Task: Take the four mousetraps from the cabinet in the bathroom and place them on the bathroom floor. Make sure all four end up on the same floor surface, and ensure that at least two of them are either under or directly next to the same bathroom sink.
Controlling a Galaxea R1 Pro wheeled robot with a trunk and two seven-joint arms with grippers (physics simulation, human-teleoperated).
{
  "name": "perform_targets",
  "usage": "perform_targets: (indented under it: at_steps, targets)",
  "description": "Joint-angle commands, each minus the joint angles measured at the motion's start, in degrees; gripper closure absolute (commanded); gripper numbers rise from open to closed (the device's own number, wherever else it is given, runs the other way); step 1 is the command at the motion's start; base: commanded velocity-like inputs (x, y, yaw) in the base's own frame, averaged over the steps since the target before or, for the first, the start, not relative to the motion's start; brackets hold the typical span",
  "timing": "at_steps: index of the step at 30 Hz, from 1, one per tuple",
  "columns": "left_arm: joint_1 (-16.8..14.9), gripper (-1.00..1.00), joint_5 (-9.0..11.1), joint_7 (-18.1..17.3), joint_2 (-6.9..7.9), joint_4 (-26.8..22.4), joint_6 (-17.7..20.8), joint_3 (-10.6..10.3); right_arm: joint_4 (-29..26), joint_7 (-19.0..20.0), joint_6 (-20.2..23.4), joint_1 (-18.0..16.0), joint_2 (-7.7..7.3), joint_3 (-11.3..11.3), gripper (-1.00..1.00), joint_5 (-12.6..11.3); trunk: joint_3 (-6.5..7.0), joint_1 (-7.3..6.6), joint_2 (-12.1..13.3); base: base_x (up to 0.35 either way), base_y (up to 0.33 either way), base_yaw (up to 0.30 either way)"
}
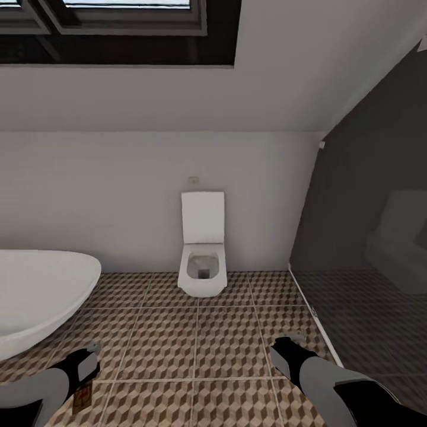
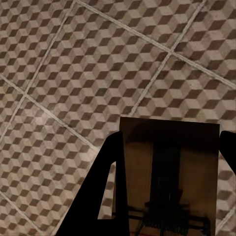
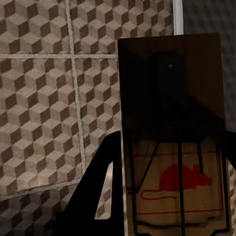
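Mousetraps are in both grippers as the robot faces the far wall of the bathroom. The left gripper [image 1: 83, 363] hangs low beside the rounded end of the white bathtub [image 1: 41, 296], its dark fingers [image 2: 105, 191] closed on the edges of a mousetrap [image 2: 169, 172], a flat brown board with a black wire spring running across it; from the head view the same trap [image 1: 82, 398] shows as a small brown slab jutting down below the gripper, above the patterned tiles. The right gripper [image 1: 290, 351] reaches forward near the pale sill at the foot of the dark glass shower screen [image 1: 362, 237], and it too is clamped on a second mousetrap [image 3: 174, 137], whose wooden face carries a red mouse drawing and thin black wires, the upper part of it in shadow. Both traps are held off the bathroom floor [image 1: 196, 350], which spreads out beneath them in big square tiles of brown, beige and white cubes with light grout lines. Straight ahead a white wall-hung toilet [image 1: 203, 267] stands against the plain wall with its lid up, a small flush plate [image 1: 193, 179] above it. A dark-framed roof window [image 1: 118, 29] sits in the sloping ceiling overhead. A faint reflection of a pale shape shows in the screen.
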Motion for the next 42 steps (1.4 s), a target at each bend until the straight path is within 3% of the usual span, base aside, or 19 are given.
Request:
perform_targets:
  at_steps: [1, 15, 16, 17, 18, 19, 24, 32, 36, 42]
  targets:
    - [-0.05, 1.0, 0.31, 0.2, -0.01, -0.02, 0.28, -0.5, -0.07, -0.09, 0.4, -0.02, 0.02, 0.46, 1.0, -0.42, -0.07, 0.0, -0.05, 0.0, 0.0, 0.013]
    - [-0.04, 1.0, 0.31, 0.08, -0.03, -0.02, 0.18, -0.91, -0.1, 2.94, 0.45, 0.06, -0.42, 0.49, 1.0, -0.33, -0.07, 0.0, -0.05, 0.223, 0.0, 0.001]
    - [-0.04, 1.0, 0.31, 0.07, -0.08, -0.05, 0.19, -1.83, -0.1, 2.76, 0.46, 0.05, -0.65, 0.49, 1.0, -0.27, -0.07, 0.0, -0.05, 0.335, 0.0, 0.0]
    - [-0.11, 1.0, 0.27, 0.08, -2.83, -0.03, 0.36, -6.4, -0.2, 2.83, 0.46, -0.54, -1.05, 0.57, 1.0, -0.19, -0.07, 0.0, -0.05, 0.335, 0.0, 0.0]
    - [-0.22, 1.0, 0.26, 0.09, -3.18, -0.01, 0.38, -6.78, -0.25, 2.86, 0.48, -0.64, -1.05, 0.64, 1.0, -0.18, -0.07, 0.0, -0.05, 0.336, 0.0, 0.0]
    - [-2.89, 1.0, 0.24, 0.11, -4.83, 0.0, 0.56, -8.51, -2.6, 2.89, 0.75, -2.04, -1.09, 1.56, 1.0, -0.21, -0.07, 0.0, -0.05, 0.336, 0.0, 0.0]
    - [-7.53, 1.0, 0.23, 0.11, -5.25, -0.02, 1.99, -8.96, -6.44, 2.84, 1.4, -3.79, -1.16, 1.93, 1.0, -0.33, -0.07, 0.0, -0.05, 0.336, 0.0, 0.0]
    - [-16.9, 1.0, 0.3, -0.03, -5.88, -0.06, 11.08, -8.94, -7.27, 3.07, 5.16, -7.21, -0.88, 1.9, 1.0, -0.69, -0.07, 0.0, -0.05, 0.336, 0.0, 0.0]
    - [-18.33, 1.0, 0.31, 0.05, -7.66, 0.05, 11.95, -9.03, -6.81, 3.25, 6.06, -8.01, -0.99, 1.99, 1.0, -0.74, -0.07, 0.0, -0.05, 0.337, 0.0, 0.0]
    - [-18.37, 1.0, 0.25, -0.12, -7.91, -0.09, 11.41, -9.11, -6.62, 3.51, 6.17, -8.1, -1.07, 2.07, 1.0, -0.68, -0.07, 0.0, -0.05, 0.338, 0.0, 0.0]
